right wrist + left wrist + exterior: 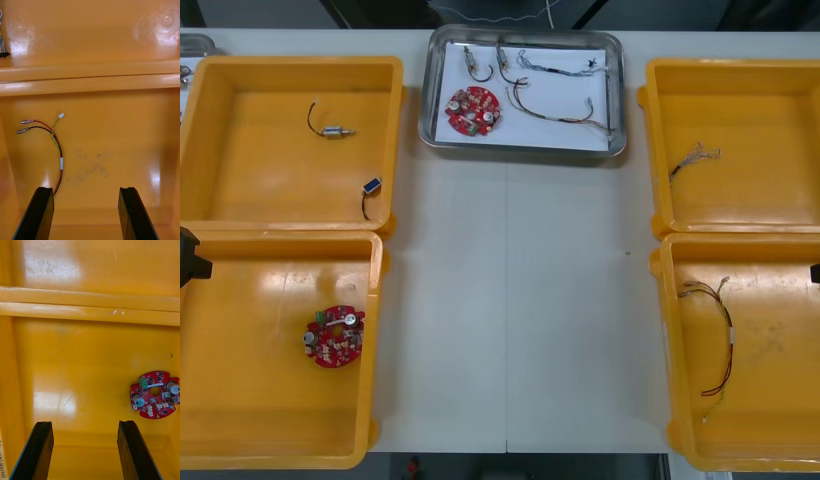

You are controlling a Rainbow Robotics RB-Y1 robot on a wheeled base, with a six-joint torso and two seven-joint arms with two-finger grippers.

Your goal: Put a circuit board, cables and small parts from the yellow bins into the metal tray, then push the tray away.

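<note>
The metal tray point(616, 95), white inside, stands at the table's far middle. It holds a round red circuit board point(473, 109), several cables point(565, 108) and small metal parts point(476, 66). Another red circuit board point(333, 337) point(155, 394) lies in the near left yellow bin point(240, 440), beyond my left gripper's point(85, 425) right finger. That gripper is open and peeks in at the front view's left edge point(190, 258). My right gripper point(86, 191) is open over the near right bin point(780, 420), with a red and yellow cable point(56, 146) point(720, 340) beyond its left finger.
The far left bin point(240, 190) holds a small metal part point(333, 131) on a black wire and a small blue part point(371, 186). A thin cable point(693, 157) lies in the far right bin point(770, 200). Bare table point(515, 300) runs between the bins.
</note>
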